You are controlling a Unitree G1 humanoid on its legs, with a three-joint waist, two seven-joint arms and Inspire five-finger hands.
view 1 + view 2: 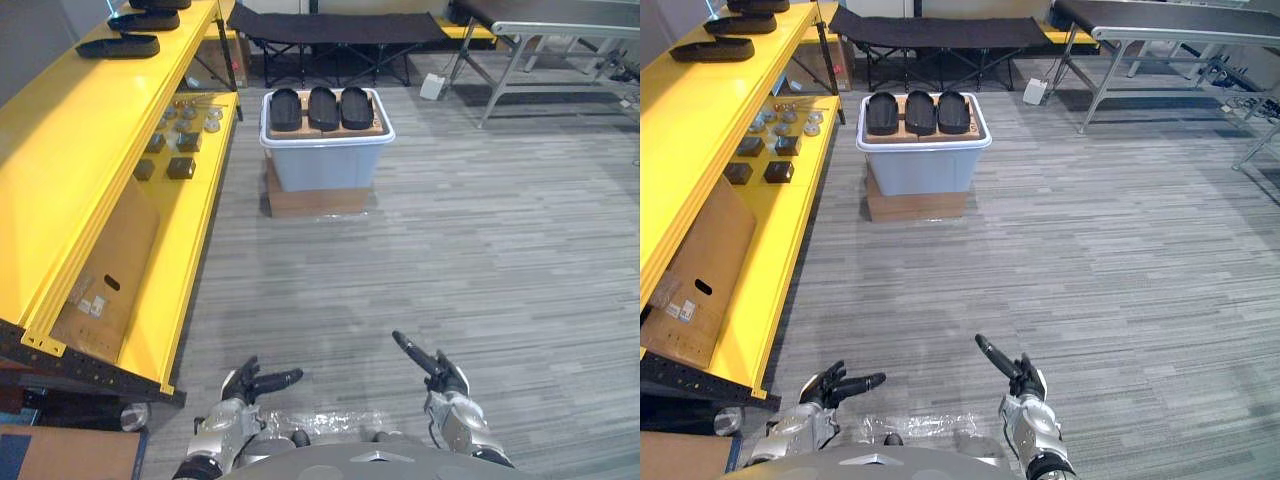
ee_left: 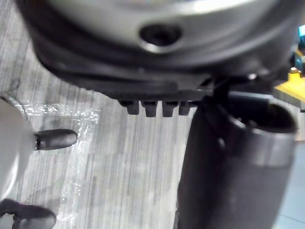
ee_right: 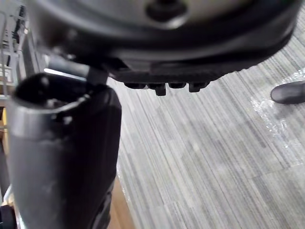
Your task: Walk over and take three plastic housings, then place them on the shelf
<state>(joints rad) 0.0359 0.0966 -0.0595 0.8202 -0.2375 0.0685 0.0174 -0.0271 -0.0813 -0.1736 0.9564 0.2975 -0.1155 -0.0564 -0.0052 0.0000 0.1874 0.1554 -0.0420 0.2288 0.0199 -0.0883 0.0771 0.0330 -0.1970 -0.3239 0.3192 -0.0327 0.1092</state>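
**Housings untouched; hands empty**

Three plastic housings (image 1: 322, 108) lie side by side atop the pale bin (image 1: 325, 168) at 12 o'clock. Yellow shelf (image 1: 60, 170) spans 9 to 11 o'clock. Left hand (image 1: 245, 385) at 7, right hand (image 1: 445, 378) at 5 o'clock: fingers extended, holding nothing.

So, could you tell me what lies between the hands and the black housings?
Just bare striped floor between the left hand, right hand and the housings, in the left eye view.

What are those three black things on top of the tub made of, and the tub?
The three black housings look like matte moulded plastic: smooth, dull, rounded. The tub seems translucent plastic, pale blue-grey with a glossy white rim.
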